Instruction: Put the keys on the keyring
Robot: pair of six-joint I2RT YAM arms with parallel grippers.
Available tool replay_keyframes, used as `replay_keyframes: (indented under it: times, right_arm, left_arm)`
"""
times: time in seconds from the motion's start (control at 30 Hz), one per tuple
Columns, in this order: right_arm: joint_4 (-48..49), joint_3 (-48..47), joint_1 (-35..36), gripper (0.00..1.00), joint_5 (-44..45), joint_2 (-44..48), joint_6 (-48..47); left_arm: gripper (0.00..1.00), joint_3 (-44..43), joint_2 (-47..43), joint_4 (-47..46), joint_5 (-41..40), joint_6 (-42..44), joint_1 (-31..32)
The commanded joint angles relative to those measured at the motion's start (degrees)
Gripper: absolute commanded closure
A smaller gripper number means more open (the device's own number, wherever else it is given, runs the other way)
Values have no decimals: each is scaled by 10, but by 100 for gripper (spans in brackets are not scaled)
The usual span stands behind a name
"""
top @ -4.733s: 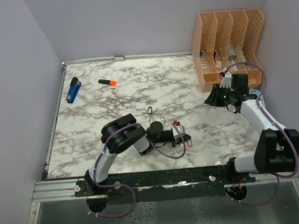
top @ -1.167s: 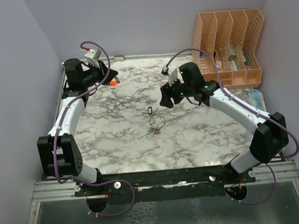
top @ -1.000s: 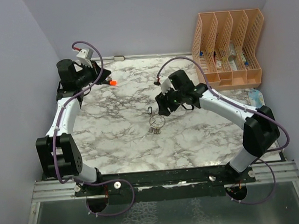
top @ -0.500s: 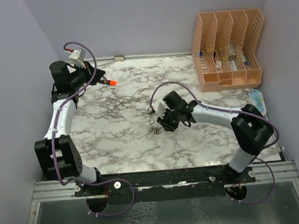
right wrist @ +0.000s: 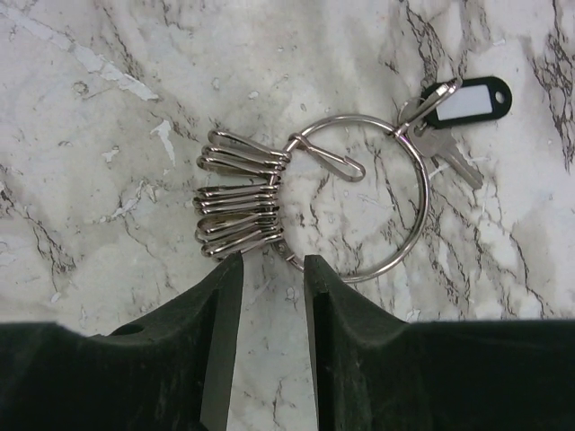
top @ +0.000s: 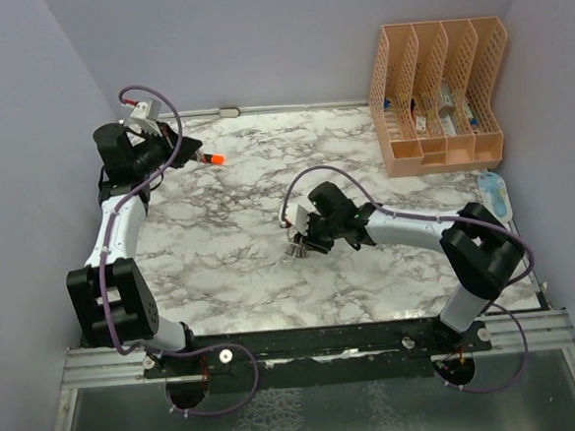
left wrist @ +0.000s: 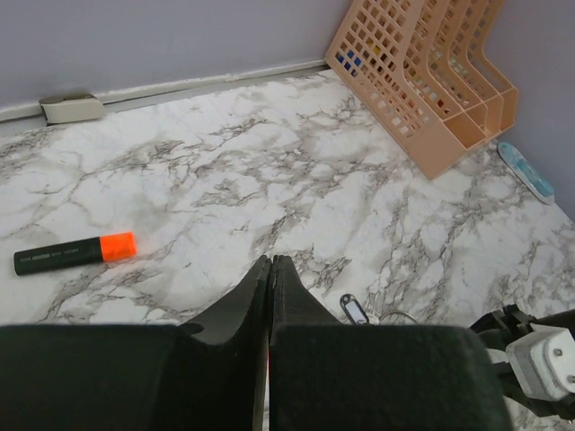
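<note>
1. The keyring [right wrist: 423, 202] lies flat on the marble table [right wrist: 99, 117], mid-table, with a stack of wire clips [right wrist: 238, 193] threaded on its left side.
2. One key [right wrist: 454, 162] with a black tag [right wrist: 469, 101] sits at the ring's upper right.
3. Right gripper [right wrist: 272, 269] — jaws slightly apart, gripping nothing — is just below the clips.
4. Left gripper [left wrist: 269, 274] — closed on a key with a red tag — is raised near the marker [left wrist: 72, 253].

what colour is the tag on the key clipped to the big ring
The tag is black with a white label insert, clearest in the right wrist view.
</note>
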State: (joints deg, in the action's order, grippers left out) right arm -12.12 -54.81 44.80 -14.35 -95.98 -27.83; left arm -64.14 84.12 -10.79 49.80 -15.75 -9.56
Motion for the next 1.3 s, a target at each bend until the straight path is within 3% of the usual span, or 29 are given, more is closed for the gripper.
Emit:
replay_keyframes:
  times: [0.0, 0.47, 0.93, 1.27]
  right_arm:
    - [29, -15, 22, 66, 12, -17, -18]
    - [14, 24, 32, 64, 105, 37, -16]
    - [57, 38, 39, 64, 73, -14, 12]
    - [46, -47, 98, 64, 64, -97, 45]
  left_arm:
    - [100, 4, -2, -33, 30, -15, -12]
    - [100, 13, 2, -69, 56, -45, -50]
    - [100, 24, -1, -83, 62, -60, -55]
    - [100, 27, 7, -103, 65, -79, -59]
